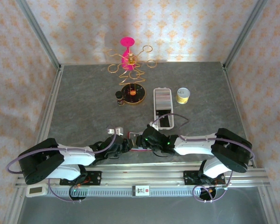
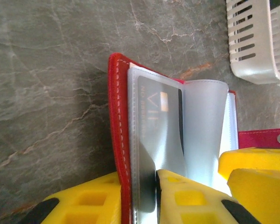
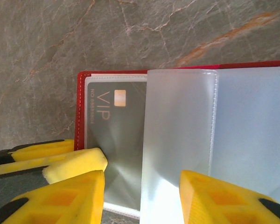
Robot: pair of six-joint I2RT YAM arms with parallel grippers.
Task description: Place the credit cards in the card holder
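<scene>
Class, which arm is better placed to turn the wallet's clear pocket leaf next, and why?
Likely right. The right gripper is open astride the clear pocket leaf, fingertips either side. The left gripper is opening at the card holder, letting go of its red cover.

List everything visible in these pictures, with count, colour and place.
card holder: 1, red, open, between the grippers
card: 1, dark grey, marked VIP, inside the card holder
tray: 1, white, mid-table
roll: 1, yellow, right of the tray
wire stand: 1, gold and pink, at the back
bottle: 1, dark, left of the wire stand's base
table: 1, grey marble, under everything
left gripper: 1, yellow, opening at the card holder
right gripper: 1, yellow, open above the card holder
</scene>
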